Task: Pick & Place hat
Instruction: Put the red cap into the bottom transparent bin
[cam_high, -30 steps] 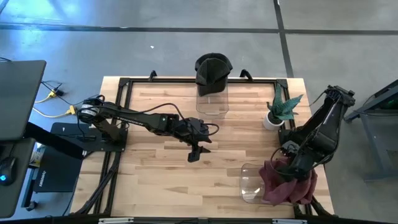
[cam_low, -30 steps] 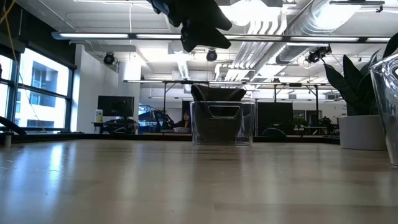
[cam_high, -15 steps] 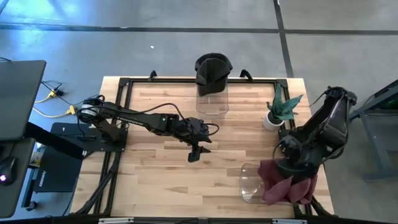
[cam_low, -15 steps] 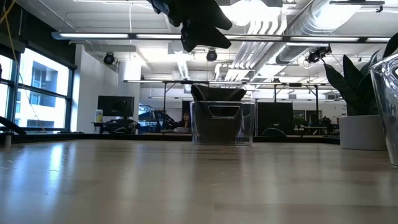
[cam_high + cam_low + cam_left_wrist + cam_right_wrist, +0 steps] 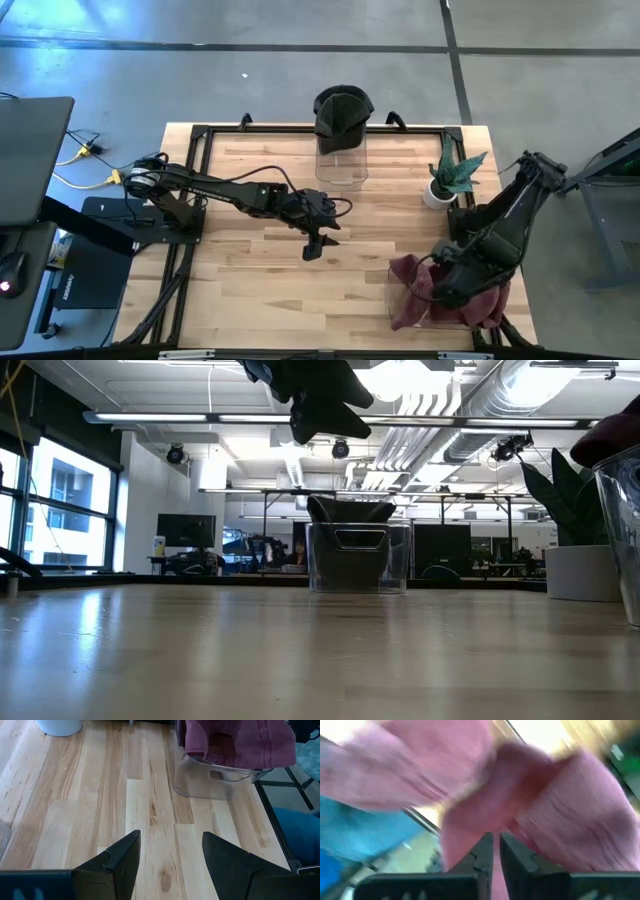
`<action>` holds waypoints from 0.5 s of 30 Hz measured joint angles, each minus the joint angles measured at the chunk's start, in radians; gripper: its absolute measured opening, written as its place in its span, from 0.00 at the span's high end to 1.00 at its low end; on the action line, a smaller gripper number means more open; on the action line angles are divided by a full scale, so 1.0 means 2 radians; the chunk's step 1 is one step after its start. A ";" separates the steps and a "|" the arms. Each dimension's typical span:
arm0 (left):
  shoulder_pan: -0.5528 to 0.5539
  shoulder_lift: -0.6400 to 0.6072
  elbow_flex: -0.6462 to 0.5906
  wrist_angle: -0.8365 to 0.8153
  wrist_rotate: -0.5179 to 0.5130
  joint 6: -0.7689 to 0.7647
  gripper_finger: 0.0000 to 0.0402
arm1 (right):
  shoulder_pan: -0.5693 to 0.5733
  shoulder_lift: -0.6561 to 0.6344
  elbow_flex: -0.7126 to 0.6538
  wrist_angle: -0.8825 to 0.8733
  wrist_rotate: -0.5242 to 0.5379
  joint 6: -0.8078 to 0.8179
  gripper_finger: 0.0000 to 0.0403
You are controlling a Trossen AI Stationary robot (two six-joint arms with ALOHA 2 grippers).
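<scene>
The right hand (image 5: 493, 851) is at the desk's (image 5: 250, 290) five-o'clock corner, over the clear container (image 5: 400, 298) there, its fingers (image 5: 481, 851) pinched nearly together on the maroon hat (image 5: 415, 295). The cloth bunches round the fingertips and drapes over the container's rim, spilling toward nine o'clock. The left hand (image 5: 170, 851) hangs above the middle of the desk with its jaws about half open and nothing between them; bare wood shows through the gap. A second clear container (image 5: 342, 160) at twelve o'clock carries a black hat (image 5: 342, 108). A small potted plant (image 5: 447, 178) stands at about two o'clock. No brand, label or writing can be read on the desk.
</scene>
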 joint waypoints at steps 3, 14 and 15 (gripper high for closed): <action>0.000 0.000 0.000 0.000 0.000 0.000 0.49 | -0.003 -0.015 0.001 0.046 0.069 -0.012 0.96; -0.020 -0.044 -0.002 -0.062 -0.049 -0.002 0.49 | -0.137 0.038 0.002 0.288 0.080 -0.266 1.00; -0.023 -0.045 -0.002 -0.063 -0.059 -0.003 0.49 | -0.154 0.054 0.002 0.284 0.047 -0.284 1.00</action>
